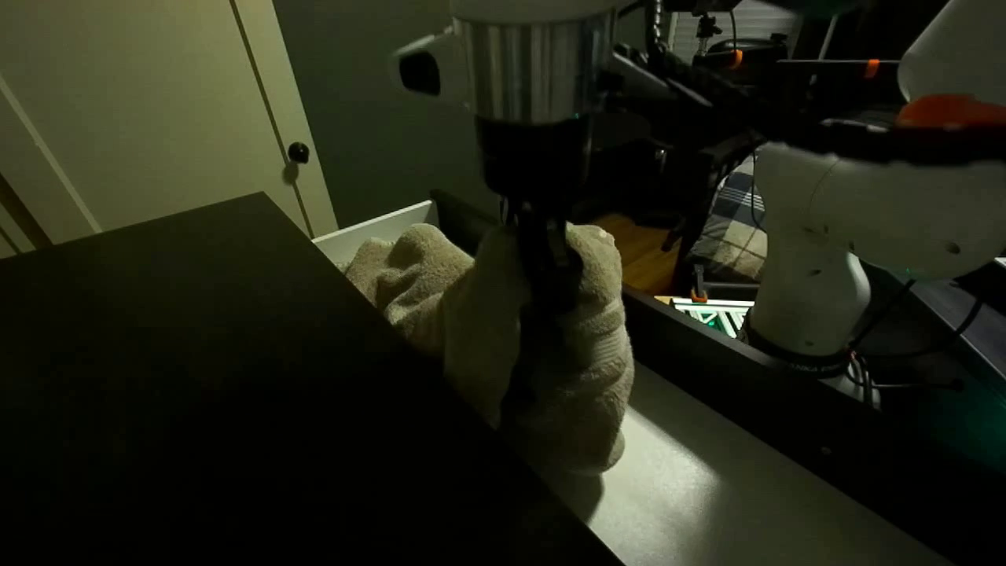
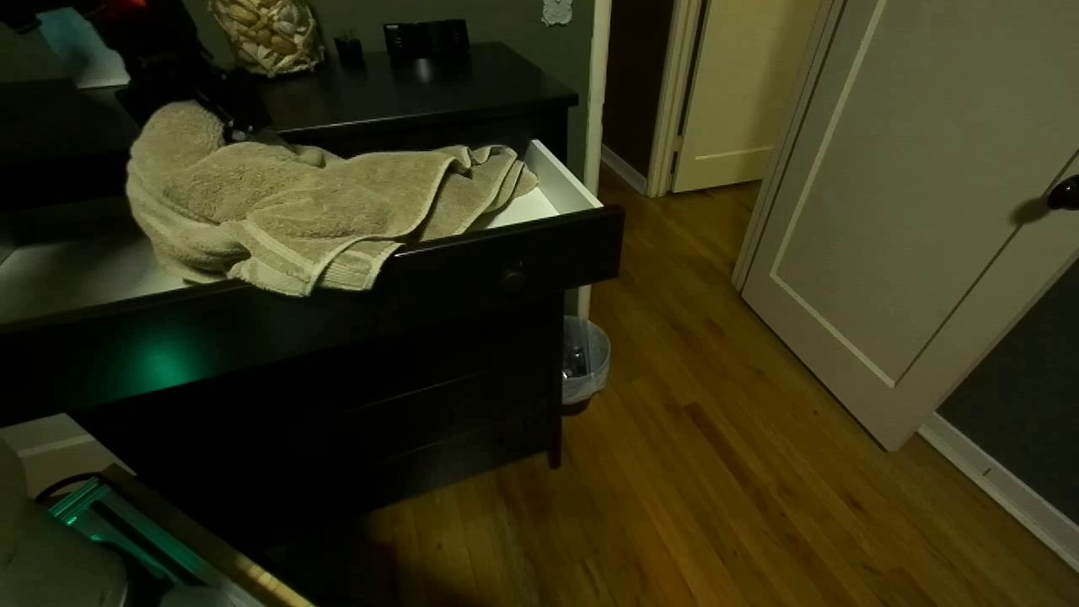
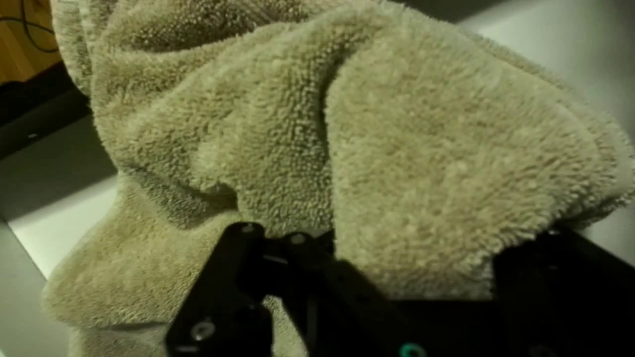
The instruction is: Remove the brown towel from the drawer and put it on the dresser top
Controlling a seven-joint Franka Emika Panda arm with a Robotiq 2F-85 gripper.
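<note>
The brown towel lies bunched in the open drawer. It shows in both exterior views and fills most of the wrist view. Part of it drapes over the drawer's front edge, and one end is heaped up high around my gripper. The drawer's pale floor and dark front show. My gripper points down into the heaped end. In the wrist view my gripper has a thick towel fold between its fingers. The towel hides the fingertips. The dark dresser top is beside the drawer.
On the dresser top stand a round patterned vase, a small pot and a black box. The drawer's white side wall rises past the towel's far end. A waste bin stands beside the dresser.
</note>
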